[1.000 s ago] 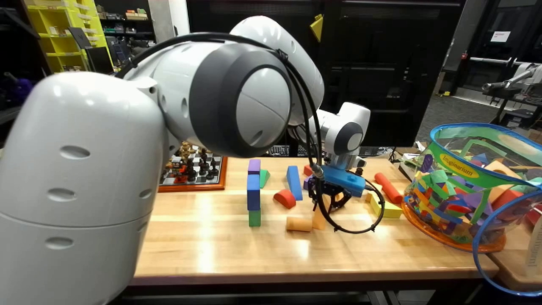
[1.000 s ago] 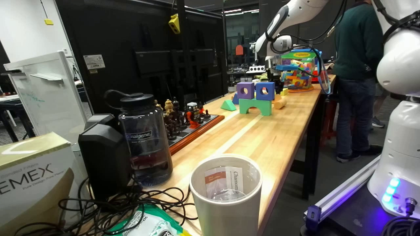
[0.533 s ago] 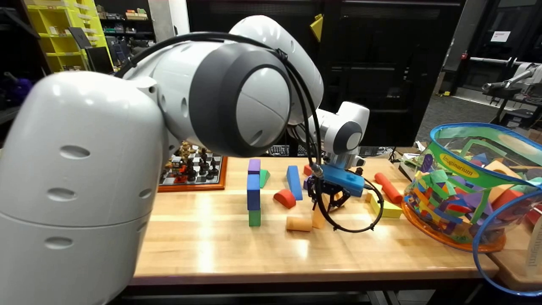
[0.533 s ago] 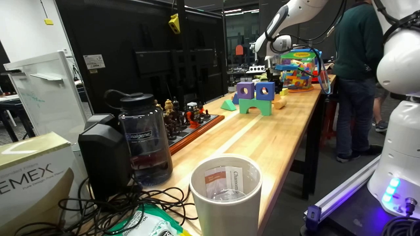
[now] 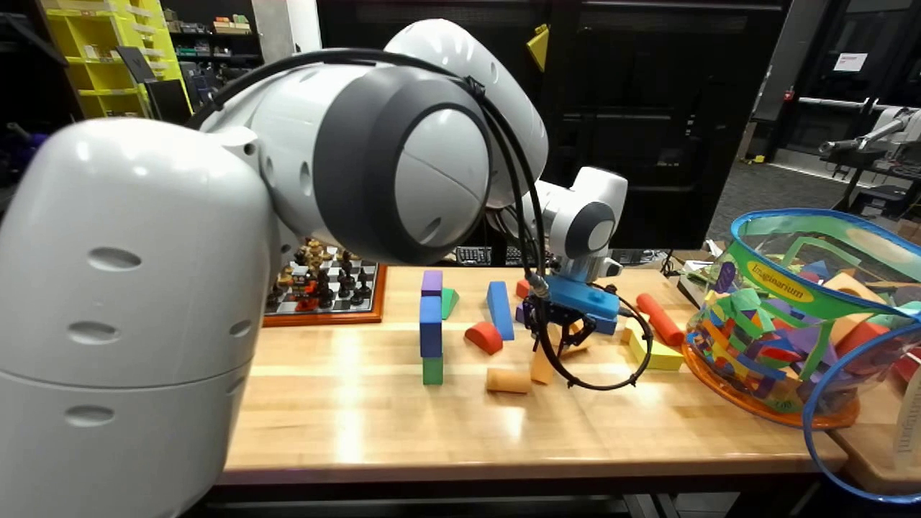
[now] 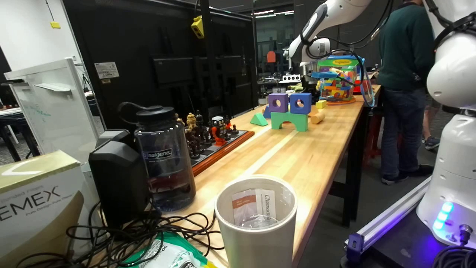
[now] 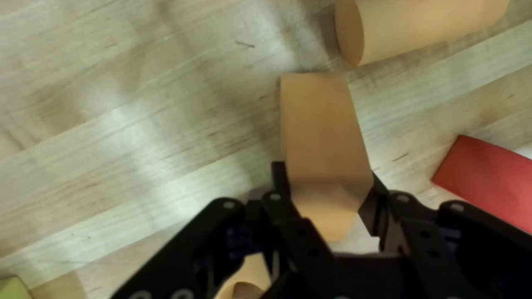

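End effector point(image 7: 328, 185) clamps one orange block point(image 7: 324, 133); one orange cylinder point(image 7: 419, 29) lies beside; one red half-round point(image 5: 484, 337), farther from robot-side edge of counter point(image 5: 403, 424).

White glare on the tabletop point(image 5: 349, 424), soft shadows, tool point(image 7: 327, 182) blurred in wrist view

Robotics lab. Second robot arm point(image 5: 881, 130) well apart from the gripper point(image 7: 327, 187); yellow shelves point(image 5: 109, 92) and a whiteboard point(image 6: 52, 126) also well away from it; worktop point(image 5: 374, 432) right under it.
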Controlling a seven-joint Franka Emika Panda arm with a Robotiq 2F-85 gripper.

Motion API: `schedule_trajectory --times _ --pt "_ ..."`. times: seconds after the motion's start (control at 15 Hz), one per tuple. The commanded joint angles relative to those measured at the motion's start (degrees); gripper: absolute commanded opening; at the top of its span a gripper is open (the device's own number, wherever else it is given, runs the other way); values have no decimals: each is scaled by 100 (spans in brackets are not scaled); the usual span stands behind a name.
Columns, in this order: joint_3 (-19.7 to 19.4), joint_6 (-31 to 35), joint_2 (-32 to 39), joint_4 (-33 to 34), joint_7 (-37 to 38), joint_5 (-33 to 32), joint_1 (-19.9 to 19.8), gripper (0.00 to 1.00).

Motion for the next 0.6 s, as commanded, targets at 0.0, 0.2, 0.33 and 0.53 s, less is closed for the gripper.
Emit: schedule_trajectory --times 0.0,0.2,0.33,0.53 --pt "50 192 -430 -413 133 -54 2 16" --pt "47 288 -596 -573 172 -72 41 16" --pt "50 387 -727 -715 164 -79 69 16" --pt "55 639 -1017 -1037 132 -110 131 16"
